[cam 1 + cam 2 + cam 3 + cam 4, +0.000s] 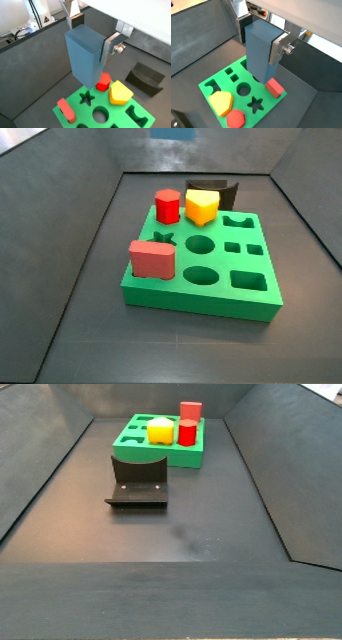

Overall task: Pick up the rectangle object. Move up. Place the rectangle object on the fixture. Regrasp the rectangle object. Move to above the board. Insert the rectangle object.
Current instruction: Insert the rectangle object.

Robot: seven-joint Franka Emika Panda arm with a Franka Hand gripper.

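the gripper (93,34) hangs above the board (219,85), fingers (278,49) clamped on the upright block (260,50), long axis vertical, likely so its end meets a hole.

From where I'm driving, the gripper (93,34) hangs high over the board (214,300), fingers clamped on the rectangle object (85,54), with clear air between the block's lower end and the slab in both wrist views. Stuff sticking up out of the board: a red peg (167,206) and a yellow peg (201,206) side by side at the end nearest the fixture (139,482), plus a salmon-pink block (152,259) at a corner well apart from them. The round holes (199,245) and the smaller cut-outs between those pegs sit open. In a side view, the dark floor around the fixture is open, hemmed in only by the sloping walls (261,454).
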